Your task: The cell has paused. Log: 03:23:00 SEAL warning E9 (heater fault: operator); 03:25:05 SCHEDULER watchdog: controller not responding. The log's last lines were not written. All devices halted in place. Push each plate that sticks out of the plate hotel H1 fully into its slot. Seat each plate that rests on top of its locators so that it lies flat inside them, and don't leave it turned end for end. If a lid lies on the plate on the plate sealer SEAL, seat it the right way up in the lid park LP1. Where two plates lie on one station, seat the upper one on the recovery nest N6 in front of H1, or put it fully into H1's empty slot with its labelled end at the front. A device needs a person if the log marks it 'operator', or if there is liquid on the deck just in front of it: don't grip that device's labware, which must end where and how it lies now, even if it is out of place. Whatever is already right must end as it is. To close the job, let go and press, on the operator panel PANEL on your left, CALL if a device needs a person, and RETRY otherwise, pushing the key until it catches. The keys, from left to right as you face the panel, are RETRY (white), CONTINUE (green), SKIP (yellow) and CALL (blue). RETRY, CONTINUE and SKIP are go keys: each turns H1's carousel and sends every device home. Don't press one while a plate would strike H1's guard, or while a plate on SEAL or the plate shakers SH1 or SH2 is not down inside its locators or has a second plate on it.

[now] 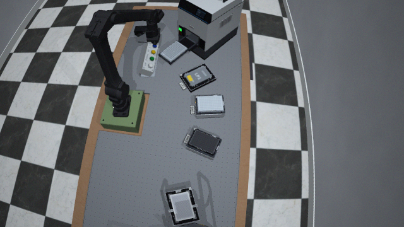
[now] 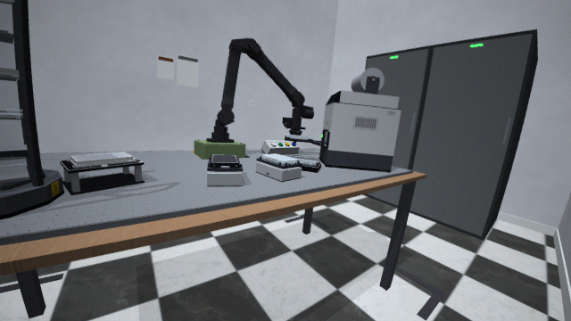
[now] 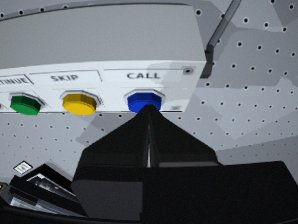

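The gripper (image 3: 148, 111), clenched on nothing, points at the blue CALL key (image 3: 144, 100), at three o'clock of the yellow SKIP key (image 3: 80, 103). The key looks stiff: press its centre squarely.

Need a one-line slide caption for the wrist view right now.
Shut, empty gripper pointing at the blue CALL key on the operator panel.

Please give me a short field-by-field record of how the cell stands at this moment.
tool: shut, empty, tip at the blue CALL key
panel: PANEL, yellow SKIP key and green key unpressed
sealer: SEAL, white plate on its tray
lid park: LP1, no lid in it
recovery nest: N6, plate on it
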Available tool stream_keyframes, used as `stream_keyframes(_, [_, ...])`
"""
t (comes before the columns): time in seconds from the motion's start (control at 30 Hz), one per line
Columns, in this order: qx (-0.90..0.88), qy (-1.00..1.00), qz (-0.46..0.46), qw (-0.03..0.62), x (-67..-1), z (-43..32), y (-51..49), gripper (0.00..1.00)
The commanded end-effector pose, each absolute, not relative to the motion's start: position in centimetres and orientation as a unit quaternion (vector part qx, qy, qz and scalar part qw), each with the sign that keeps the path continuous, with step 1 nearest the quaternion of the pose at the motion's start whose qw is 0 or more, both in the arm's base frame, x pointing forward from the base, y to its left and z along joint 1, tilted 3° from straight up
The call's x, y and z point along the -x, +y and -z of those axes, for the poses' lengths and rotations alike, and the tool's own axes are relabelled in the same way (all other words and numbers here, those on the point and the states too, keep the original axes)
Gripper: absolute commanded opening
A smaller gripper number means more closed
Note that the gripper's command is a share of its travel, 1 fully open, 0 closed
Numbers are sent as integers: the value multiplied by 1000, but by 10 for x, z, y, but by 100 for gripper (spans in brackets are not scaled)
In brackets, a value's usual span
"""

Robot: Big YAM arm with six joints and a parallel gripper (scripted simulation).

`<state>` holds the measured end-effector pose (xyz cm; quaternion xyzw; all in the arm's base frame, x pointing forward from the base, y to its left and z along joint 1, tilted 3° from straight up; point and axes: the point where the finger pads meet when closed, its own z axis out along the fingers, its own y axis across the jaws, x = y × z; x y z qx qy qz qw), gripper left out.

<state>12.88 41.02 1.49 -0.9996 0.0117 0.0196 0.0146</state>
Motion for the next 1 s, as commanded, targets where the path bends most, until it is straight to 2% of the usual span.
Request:
stream_keyframes(0.0, [1000,10,-24,6,-120,0,407,0])
stream_keyframes(0.67, [1000,11,-25,6,-118,6,405,0])
stream_keyframes(0.7, [1000,7,-21,19,-136,-21,428,0])
stream_keyframes(0.97, [1000,11,-19,21,-133,-21,422,0])
